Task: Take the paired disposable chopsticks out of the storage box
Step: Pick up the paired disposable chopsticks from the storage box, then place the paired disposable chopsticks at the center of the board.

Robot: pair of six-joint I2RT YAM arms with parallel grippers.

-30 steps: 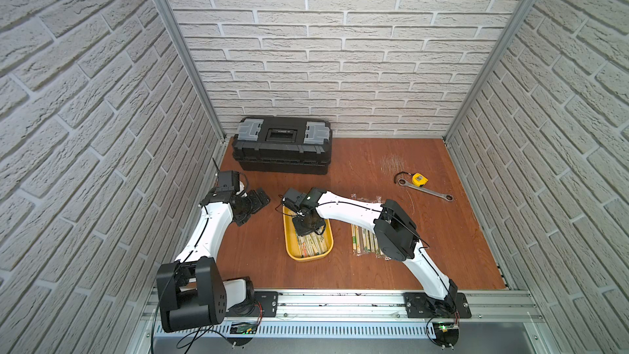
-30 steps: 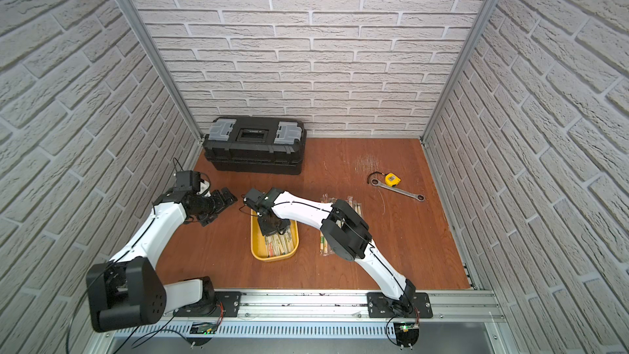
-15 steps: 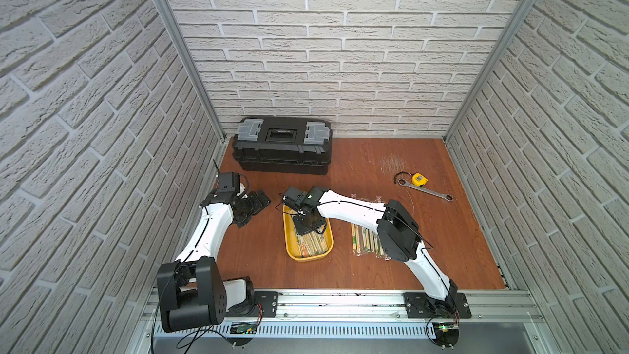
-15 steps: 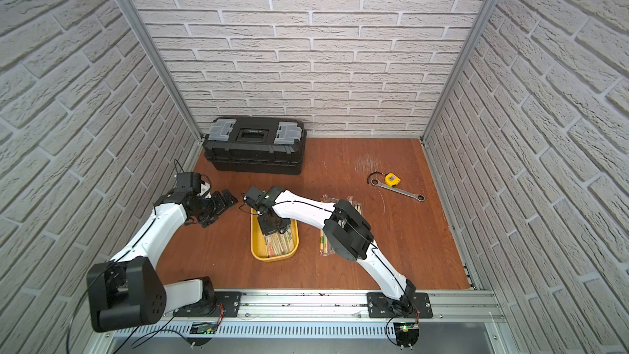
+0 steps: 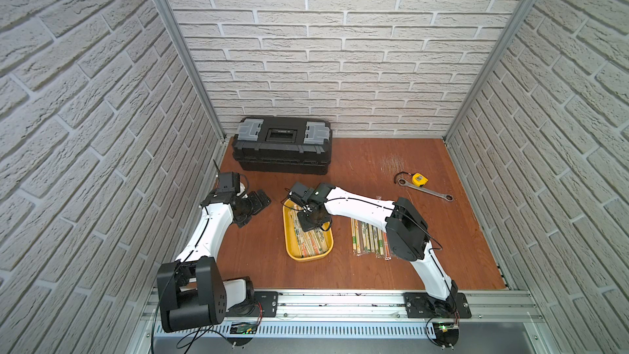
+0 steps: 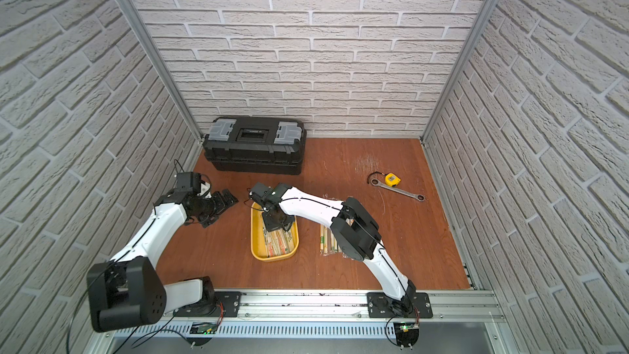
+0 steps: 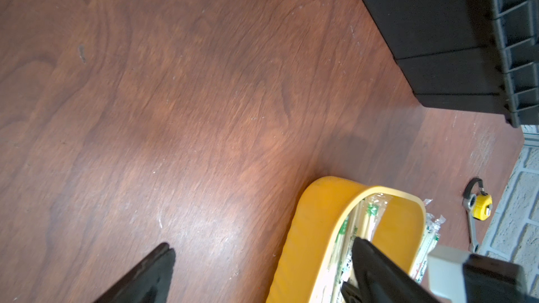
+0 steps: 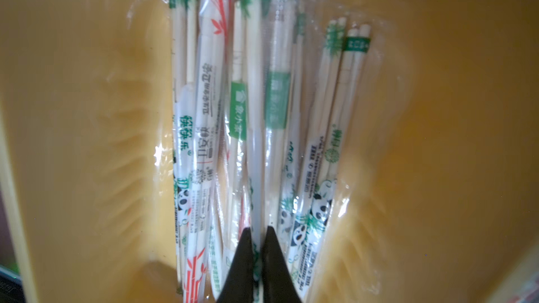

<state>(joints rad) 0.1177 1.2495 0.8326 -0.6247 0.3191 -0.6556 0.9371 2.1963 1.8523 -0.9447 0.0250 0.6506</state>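
The yellow storage box (image 5: 308,257) (image 6: 272,257) lies mid-table with several sleeved paired disposable chopsticks (image 5: 311,241) (image 6: 277,243) in it. My right gripper (image 5: 311,221) (image 6: 275,221) reaches down into the box's far half. In the right wrist view it (image 8: 257,230) is shut on one pale pair (image 8: 256,170) in the middle of the bundle, with the box's wall (image 8: 73,112) on both sides. My left gripper (image 5: 260,199) (image 7: 262,243) is open and holds nothing, low over the table just left of the box's far end (image 7: 306,228). More sleeved pairs (image 5: 369,238) lie on the table right of the box.
A black toolbox (image 5: 282,144) stands at the back left against the wall. A yellow tape measure (image 5: 419,178) and a wrench (image 5: 429,192) lie at the back right. Brick walls close in both sides.
My right gripper's jaws have closed onto a chopstick pair inside the box. The left arm has stayed where it was.
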